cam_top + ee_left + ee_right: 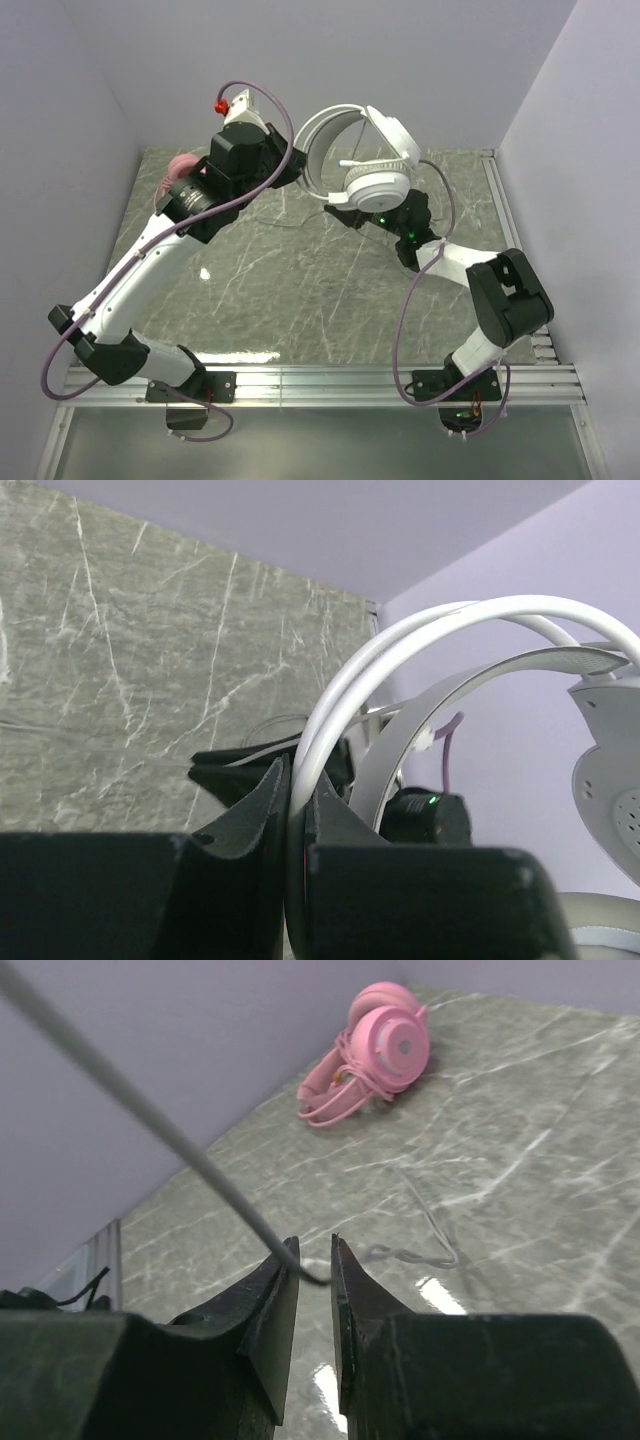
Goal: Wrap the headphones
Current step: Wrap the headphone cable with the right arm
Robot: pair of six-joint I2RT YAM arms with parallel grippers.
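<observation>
The white headset [375, 180] hangs in the air over the table's [300, 290] 1 o'clock corner. The left gripper [297, 780] is clamped shut on its band [400, 650] from the 9 o'clock side, with the twin white hoops pinched between the pads. The right gripper [315, 1260] sits below the ear cup at 6 o'clock. Its jaws are drawn in to a narrow slot, and the thin grey cable [180, 1145] runs taut through it. I cannot tell whether the jaws pinch the cable or only guide it. Past the jaws, the slack [430, 1230] trails on the table. The pink headset [385, 1045] lies apart at the table's 10 o'clock corner, against the wall, with its cable bunched beside it.

The step in hand looks like winding the grey cable round the white headset. To do it well:

- Keep the left grip firm and the band steady, so the headset works as a fixed spool.
- Let the cable slide through the right jaws under light tension. A hard pinch would likely tug the cup or twist the band in the left pads.
- Carry the right hand round the band near the cup, laying turns side by side.
- Watch the slack, which could snag on the right arm.
</observation>
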